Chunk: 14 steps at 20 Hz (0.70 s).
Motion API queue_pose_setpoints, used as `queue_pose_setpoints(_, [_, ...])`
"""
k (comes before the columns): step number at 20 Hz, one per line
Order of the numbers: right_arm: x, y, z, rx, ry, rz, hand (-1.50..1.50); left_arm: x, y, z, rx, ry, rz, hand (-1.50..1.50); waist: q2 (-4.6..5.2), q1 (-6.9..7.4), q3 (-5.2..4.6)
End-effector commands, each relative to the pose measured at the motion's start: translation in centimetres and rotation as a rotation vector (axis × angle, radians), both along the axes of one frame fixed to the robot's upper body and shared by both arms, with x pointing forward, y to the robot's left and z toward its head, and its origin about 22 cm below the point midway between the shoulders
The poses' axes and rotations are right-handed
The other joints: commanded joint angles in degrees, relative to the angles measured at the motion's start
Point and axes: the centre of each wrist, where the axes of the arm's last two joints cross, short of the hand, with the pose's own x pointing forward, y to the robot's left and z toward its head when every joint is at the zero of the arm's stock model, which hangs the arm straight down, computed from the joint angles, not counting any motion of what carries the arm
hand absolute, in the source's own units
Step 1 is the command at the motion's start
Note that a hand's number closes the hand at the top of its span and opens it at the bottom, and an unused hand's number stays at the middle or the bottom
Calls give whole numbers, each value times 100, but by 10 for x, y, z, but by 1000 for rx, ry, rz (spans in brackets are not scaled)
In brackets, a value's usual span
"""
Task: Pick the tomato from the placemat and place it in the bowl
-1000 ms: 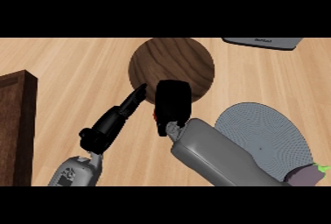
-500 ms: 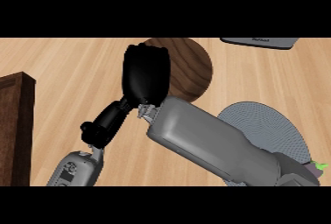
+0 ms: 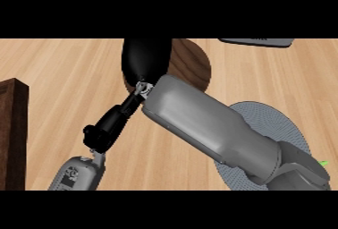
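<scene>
Head view, looking steeply down on a pale wood-grain countertop (image 3: 59,67).

The black right hand (image 3: 145,56) lies over the left part of a round, dark brown wooden bowl (image 3: 192,62) near the view's top edge. Only the bowl's right side and its curved rim show. The hand appears as one dark mass seen from its back, so it cannot be told whether it is open, closed or holding anything. The tomato cannot be seen anywhere, and its position cannot be told.

The broad grey right forearm (image 3: 211,129) runs diagonally from the lower right corner up to the bowl. It crosses a round grey woven placemat (image 3: 274,118), covering the mat's left and middle. The mat's right arc is exposed, and a small part shows below the arm. A small bright green speck (image 3: 323,163) shows at the right edge beside the arm; what it is cannot be told.

The black left hand (image 3: 105,129) rises from its grey forearm (image 3: 76,174) at the lower left. It is open, with straight fingers pointing up and right to just under the right wrist.

- **Edges:** a dark brown wooden block (image 3: 12,134) stands along the left edge, and a flat grey object (image 3: 257,41) is cut off by the top edge, to the right of the bowl.
- **Open room:** bare countertop lies to the upper left, between the block and the left hand, and to the right between the bowl and the placemat.
</scene>
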Motion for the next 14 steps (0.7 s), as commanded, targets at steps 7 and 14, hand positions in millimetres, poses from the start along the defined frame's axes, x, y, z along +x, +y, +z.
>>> queue_pose_setpoints(7, [46, -20, -32, -18, -86, -211, 150, 3, 15, -1, 4, 10, 44, 0, 19, -236, 12])
queue_pose_setpoints(14, [66, -54, -57, 150, 345, -241, 150, -8, 14, -1, -2, -6, 9, 0, 48, -133, 19])
